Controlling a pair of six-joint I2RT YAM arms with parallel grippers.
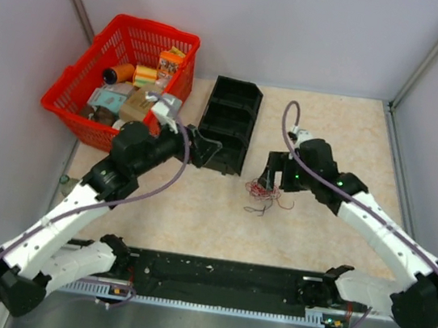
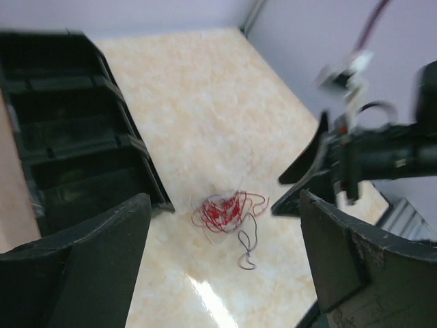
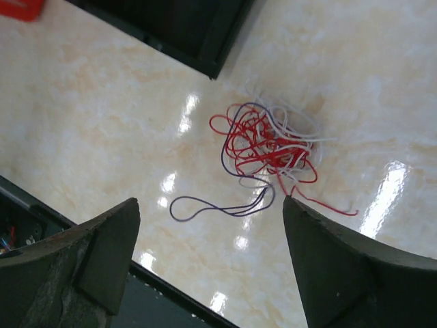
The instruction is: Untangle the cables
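Observation:
The cables [image 1: 263, 195] lie in one small tangle of red, white and dark blue-black wire on the beige tabletop, near the middle. In the right wrist view the tangle [image 3: 270, 147] has a dark loop trailing toward the near edge. In the left wrist view the cables [image 2: 225, 212] lie ahead on the table. My right gripper [image 1: 271, 174] is open and empty, hovering just above and behind the tangle. My left gripper [image 1: 205, 150] is open and empty, left of the tangle by the black tray.
A black compartment tray [image 1: 229, 123] stands behind the cables. A red basket [image 1: 125, 77] full of boxes sits at the back left. A black rail [image 1: 219, 282] runs along the near edge. Grey walls close in on both sides.

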